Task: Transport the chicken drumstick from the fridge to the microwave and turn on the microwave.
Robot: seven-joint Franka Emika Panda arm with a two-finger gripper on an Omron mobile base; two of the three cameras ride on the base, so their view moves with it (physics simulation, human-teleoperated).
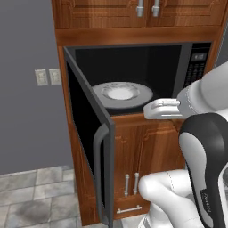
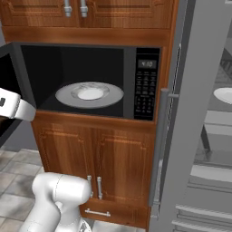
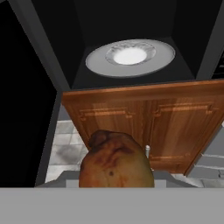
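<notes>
The gripper [image 3: 116,186] is holding the chicken drumstick [image 3: 116,161], fingers clamped on it, near the open microwave [image 1: 133,80]. The plate inside is sitting bare; placing, closing the door [image 1: 89,133] and starting are remaining.

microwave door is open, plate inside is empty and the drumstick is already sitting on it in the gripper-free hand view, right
Not quite. The microwave door is open and the plate inside is empty, but the chicken drumstick is not on it: the hand view shows it held at the gripper, in front of the microwave, over the wooden cabinet doors.
</notes>
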